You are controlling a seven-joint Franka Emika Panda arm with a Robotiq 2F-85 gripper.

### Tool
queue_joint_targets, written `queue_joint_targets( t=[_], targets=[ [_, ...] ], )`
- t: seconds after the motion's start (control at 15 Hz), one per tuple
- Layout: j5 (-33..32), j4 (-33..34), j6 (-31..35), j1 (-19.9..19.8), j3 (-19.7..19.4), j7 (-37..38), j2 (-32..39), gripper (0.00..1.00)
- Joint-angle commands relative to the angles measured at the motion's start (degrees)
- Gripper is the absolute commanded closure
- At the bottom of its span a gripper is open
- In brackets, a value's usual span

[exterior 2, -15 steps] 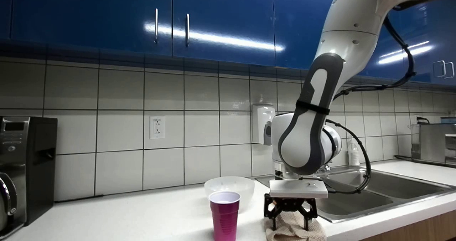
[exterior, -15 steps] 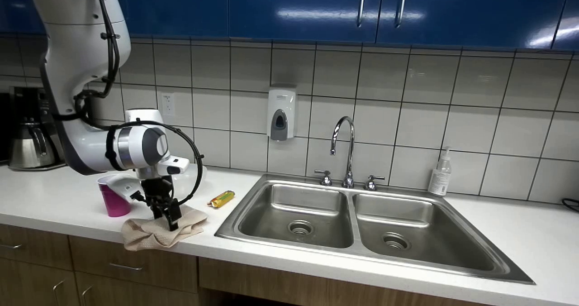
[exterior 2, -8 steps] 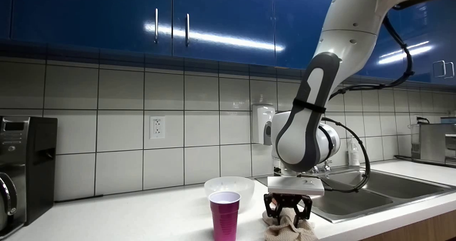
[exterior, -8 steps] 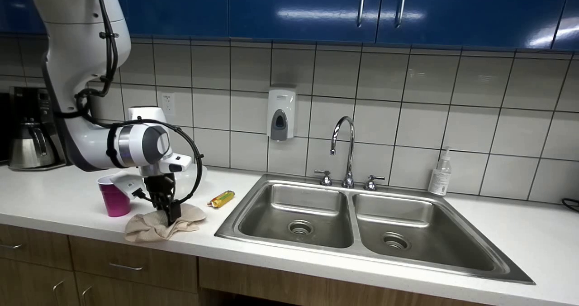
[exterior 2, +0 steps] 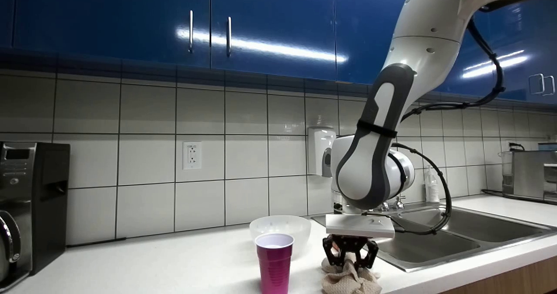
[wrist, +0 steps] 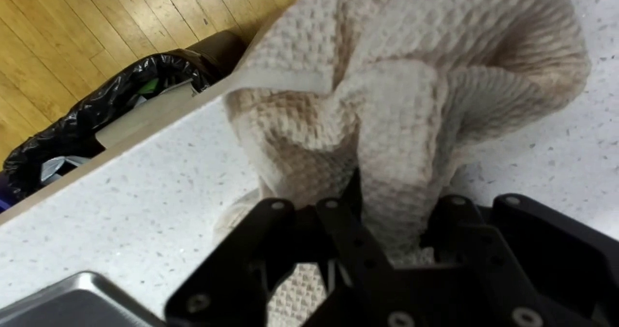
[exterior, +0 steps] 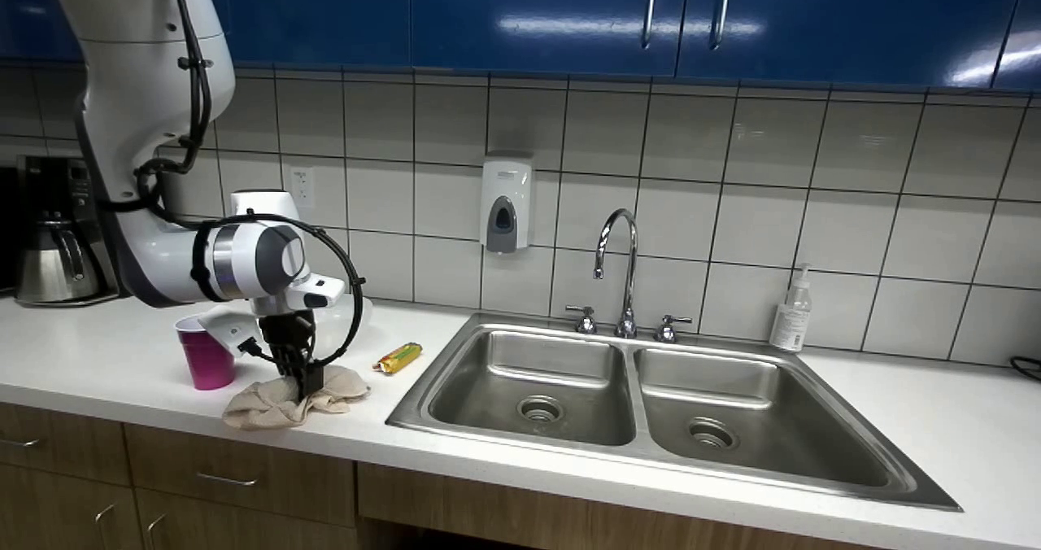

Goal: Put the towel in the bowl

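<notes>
Towel (wrist: 406,104): one, beige, waffle weave, bunched on the counter (exterior 2: 174,259), out of the bowl (exterior 2: 301,237).

Gripper (exterior 2: 350,262): one, black, pointing down, drawn narrow; a fold of the towel stands pinched between its fingers (wrist: 349,235), the rest lying loose about them.

Bowl: one, pale, see-through, near the towel, nearer the tiled wall (exterior 2: 148,211). Contents, if any, I cannot make out.

Step in hand, as I judge it: the pick-up, lift to come. To do well: keep the squeeze firm; rise straight and slowly, since a pinched fold may slip; go high enough that trailing corners pass over the bowl's rim; centre the bundle before letting go, lest an end drape outside.

Edges: front edge of the counter, reached by the towel; any overhang I cannot tell. Trash bag (wrist: 111,98): one, black, beyond and below that edge in the wrist view; a drop on that side could lose the cloth.

Room: Cup (exterior 2: 275,268): one, magenta, upright, near both towel and bowl, partly hiding the latter in an exterior view; the piece most easily knocked, I should say. Packet (exterior: 398,358): one, yellow, lying flat near the sink (exterior: 431,389). Likely best way: up, then toward the wall, between cup and packet. Cabinets (exterior: 537,13): blue, high on the wall, well apart from the bowl.
</notes>
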Motion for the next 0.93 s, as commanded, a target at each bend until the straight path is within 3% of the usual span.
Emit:
queue_joint_targets(
  t=[0.0, 0.47, 0.87],
  targets=[
    [1.5, -1.0, 1.1, 1.4, -1.1, -2.2, -1.7, 0.96],
    [-1.4, -4.1, 5.0, 4.4, -3.9, -1.5, -11.4, 0.96],
    [-6.6, -5.4, 5.9, 4.1, -3.6, -0.2, -19.3, 0.96]
  ],
)
